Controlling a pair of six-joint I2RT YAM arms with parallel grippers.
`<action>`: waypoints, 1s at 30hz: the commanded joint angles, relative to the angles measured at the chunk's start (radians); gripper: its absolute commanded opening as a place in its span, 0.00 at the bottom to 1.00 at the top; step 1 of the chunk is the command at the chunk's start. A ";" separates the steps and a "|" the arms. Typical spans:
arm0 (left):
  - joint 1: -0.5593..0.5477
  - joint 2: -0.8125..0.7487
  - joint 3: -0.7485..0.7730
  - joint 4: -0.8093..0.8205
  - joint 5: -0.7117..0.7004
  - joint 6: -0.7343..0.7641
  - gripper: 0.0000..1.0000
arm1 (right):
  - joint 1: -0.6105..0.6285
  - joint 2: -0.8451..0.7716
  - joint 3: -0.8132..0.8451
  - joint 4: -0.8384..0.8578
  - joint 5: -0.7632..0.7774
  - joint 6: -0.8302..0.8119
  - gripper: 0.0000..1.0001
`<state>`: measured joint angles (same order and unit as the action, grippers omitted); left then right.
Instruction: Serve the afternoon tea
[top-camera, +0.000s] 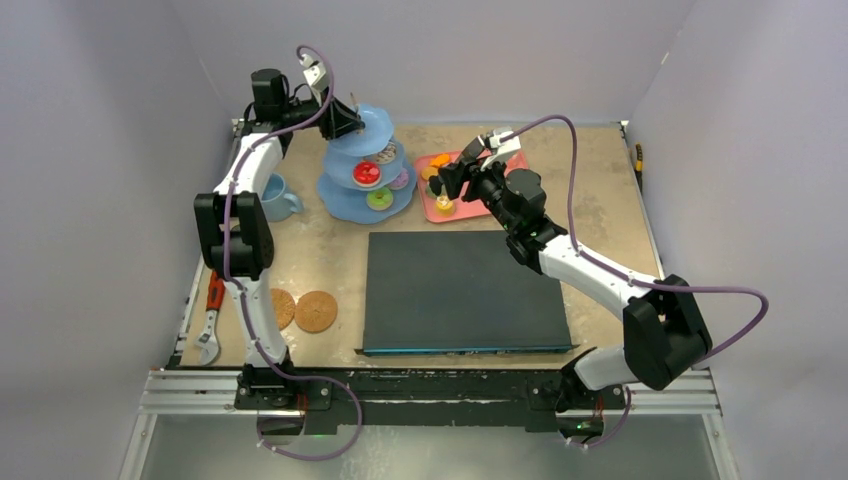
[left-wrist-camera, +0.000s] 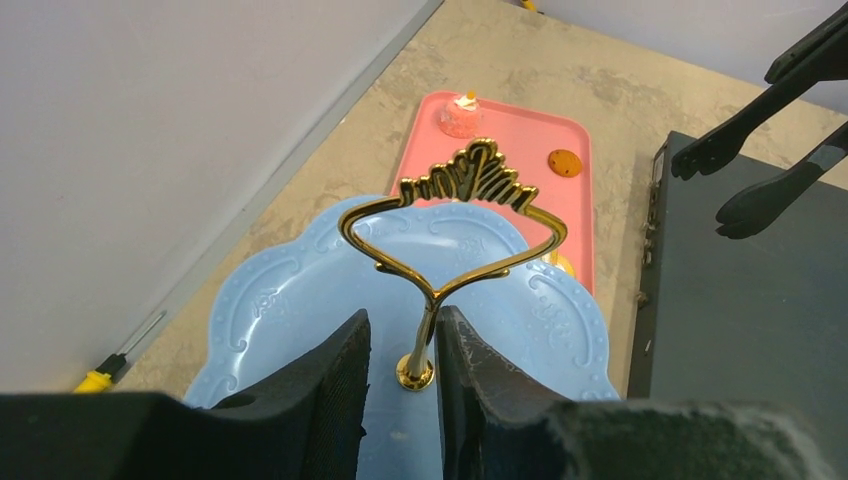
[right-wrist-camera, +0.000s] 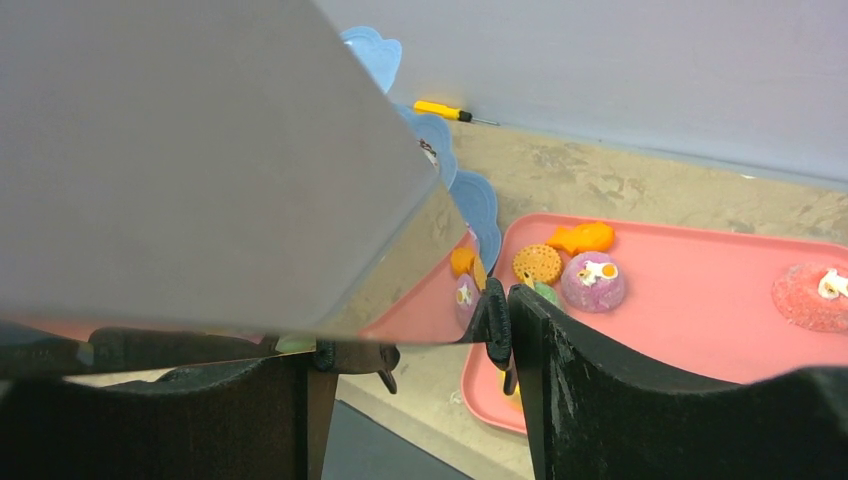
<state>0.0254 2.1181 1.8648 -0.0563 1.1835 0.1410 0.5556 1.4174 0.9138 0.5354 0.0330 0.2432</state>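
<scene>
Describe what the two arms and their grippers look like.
The left arm and the right arm are built alike: white tubular links joined by bulky black joint housings, on black bases. A purple cable loops loosely along each arm. The left gripper and the right gripper are matt black, with thick, rough-textured fingers. No readable markings show.

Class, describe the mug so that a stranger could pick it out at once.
Find the tall blue three-tier stand at the back of the table, just left of centre. Just left of it, beside the left arm, sits the mug. It shares the stand's light blue, but it is a small single cup with a side handle.
</scene>
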 joint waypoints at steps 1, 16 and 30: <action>-0.009 -0.079 -0.023 0.101 0.020 -0.021 0.28 | -0.003 -0.015 0.005 0.039 -0.016 0.013 0.62; -0.019 -0.234 -0.194 0.218 -0.219 -0.059 0.00 | -0.007 0.005 -0.010 0.049 -0.012 0.011 0.60; -0.097 -0.436 -0.399 0.299 -0.603 -0.093 0.00 | -0.014 0.075 -0.019 0.087 0.014 -0.015 0.61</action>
<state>-0.0444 1.7737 1.5097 0.1040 0.7334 0.0853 0.5472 1.4860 0.8928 0.5579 0.0341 0.2455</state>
